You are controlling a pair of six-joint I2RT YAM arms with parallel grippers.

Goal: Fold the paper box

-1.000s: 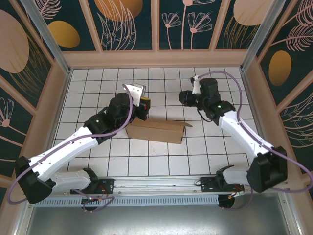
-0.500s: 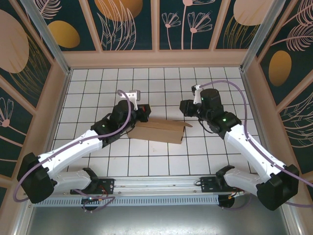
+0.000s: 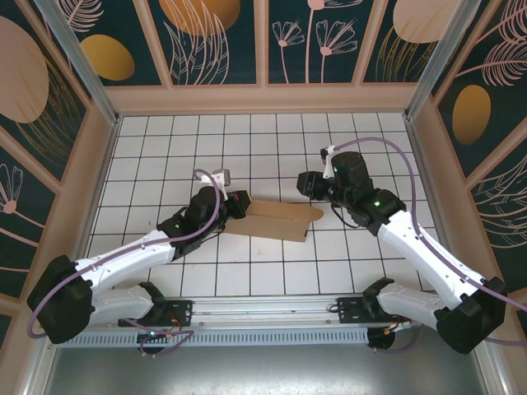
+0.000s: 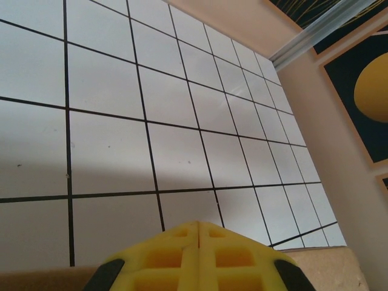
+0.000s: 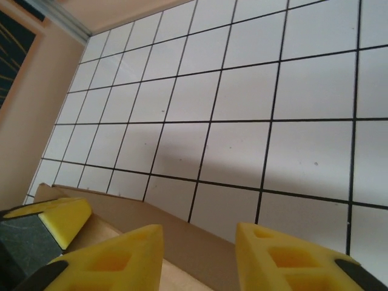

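Seen from above, at far left: white-and-black left arm (image 3: 123,255) stretched up and rightward across the white tiled table with black grid lines (image 3: 165,140). At its tip, left gripper (image 3: 239,203) set against the left end of the plain brown cardboard paper box (image 3: 276,220). From the left wrist camera: yellow ribbed fingertips (image 4: 170,257) pressed flat together, no gap along the seam. Cardboard edge just behind them along the bottom of that view. No telling whether any cardboard is pinched between the pads.

Mid-table: paper box lying long and low, slightly slanted, between the two grippers, with a small tab jutting from its upper right corner.

To the right: right gripper (image 3: 306,186) at that upper right corner, carried by the white right arm (image 3: 412,239) rising from the lower right. From the right wrist camera: two yellow fingers (image 5: 115,260) spread well apart, gripping nothing, with a brown cardboard rim running between and below them. Contact with the cardboard unclear. Far left of that view: another yellow wedge on a dark grey body (image 5: 57,219), at the far end of the cardboard.

Behind the table: dark teal wall panels with plant drawings (image 3: 222,41).
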